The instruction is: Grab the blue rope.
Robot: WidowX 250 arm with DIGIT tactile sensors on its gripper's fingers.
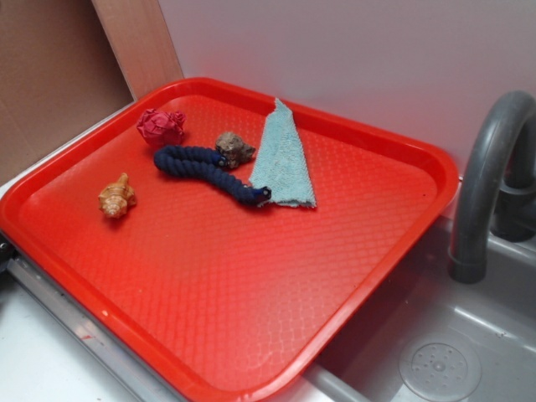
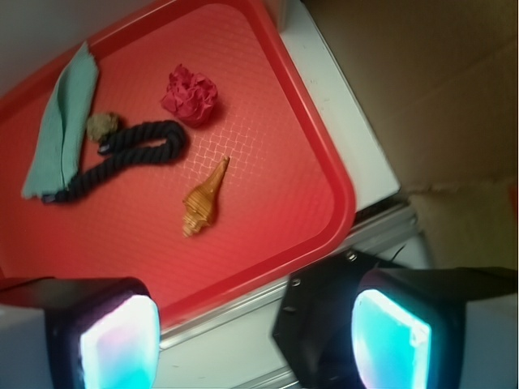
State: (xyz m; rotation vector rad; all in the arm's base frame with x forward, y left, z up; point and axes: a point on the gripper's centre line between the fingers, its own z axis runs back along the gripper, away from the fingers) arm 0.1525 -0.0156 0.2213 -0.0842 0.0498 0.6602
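The red tray (image 1: 368, 243) carries everything. The blue rope (image 1: 209, 172) lies curved mid-tray, one end touching the teal cloth (image 1: 283, 159), ungrabbed. The claw (image 2: 255, 340) hangs spread wide, empty, off the tray's edge; reaching and gripping remain.

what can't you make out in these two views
- Gripper: absent from the exterior view; wrist view's bottom edge cuts off its fingers.
- Blue rope: one end lies against the teal cloth; overlap unclear.
- Brown lump beside the rope: too small and blurred to identify.
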